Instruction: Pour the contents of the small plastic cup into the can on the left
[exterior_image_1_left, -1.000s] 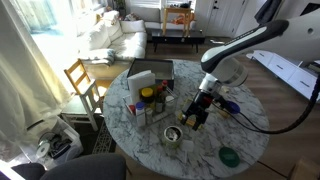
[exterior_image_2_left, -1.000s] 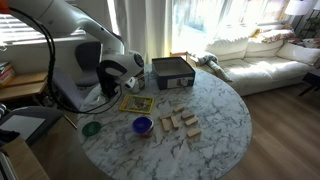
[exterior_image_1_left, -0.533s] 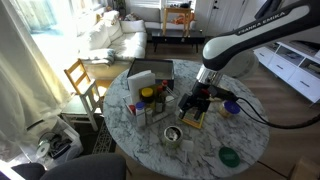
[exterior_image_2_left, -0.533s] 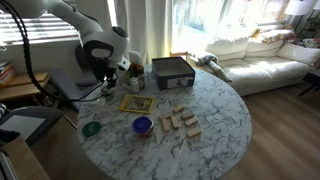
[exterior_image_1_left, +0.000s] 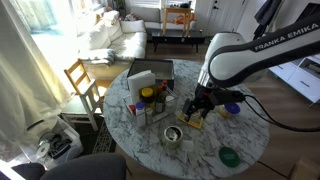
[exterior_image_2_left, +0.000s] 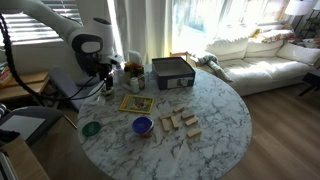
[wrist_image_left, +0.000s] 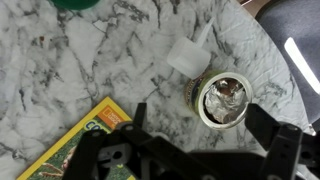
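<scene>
The can (wrist_image_left: 222, 100) sits right of centre in the wrist view; the small plastic cup (wrist_image_left: 187, 57) stands just beside its upper-left rim; the gripper (wrist_image_left: 200, 115) hangs below, jaws spread, empty; an off-centre descent could tip the light cup, spilling it early.

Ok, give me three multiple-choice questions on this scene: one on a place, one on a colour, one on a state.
1. Where is the small plastic cup? A) beside the can B) inside it C) on the floor
2. What colour is the disc? A) red B) green C) blue
3. How is the gripper? A) shut on the cup B) shut on the can C) open, empty

Answers: A, the wrist view shows it next to the can; B, it is plainly green; C, its fingers stand apart with nothing between.
</scene>
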